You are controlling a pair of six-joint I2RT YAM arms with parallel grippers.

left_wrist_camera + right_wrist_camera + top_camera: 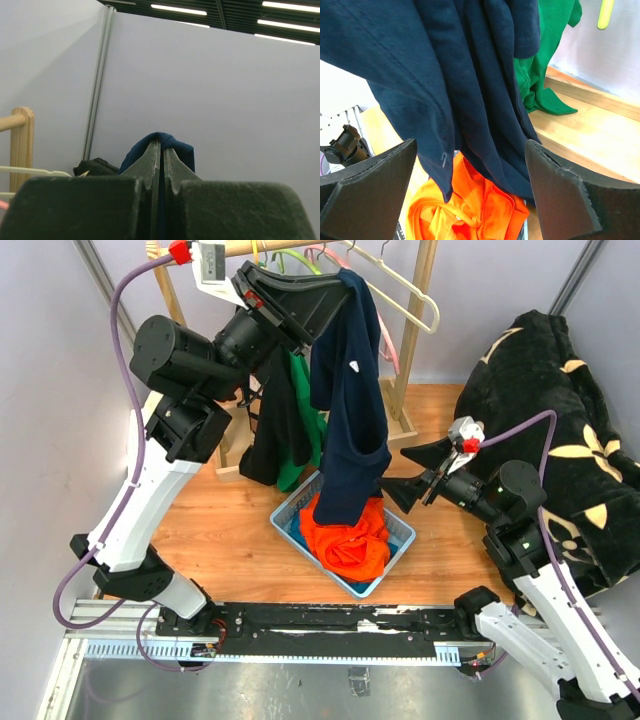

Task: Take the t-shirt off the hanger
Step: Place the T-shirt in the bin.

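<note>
A navy t-shirt (348, 400) hangs from my left gripper (346, 282), which is shut on its top edge high beside the rack. In the left wrist view the fabric (177, 146) folds over the closed fingertips. The shirt's lower end hangs free above the blue basket (400, 540) and an orange garment (348, 545). An empty cream hanger (400, 285) hangs on the rack right of the shirt. My right gripper (405, 475) is open and empty, just right of the shirt's lower part; the navy cloth (445, 85) fills the right wrist view between its fingers.
A wooden rack (410, 350) holds a green garment (308, 430) and a black one (270, 430) behind the navy shirt. A black patterned blanket (560, 430) lies at the right. The basket stands on the wooden floor panel (230, 530).
</note>
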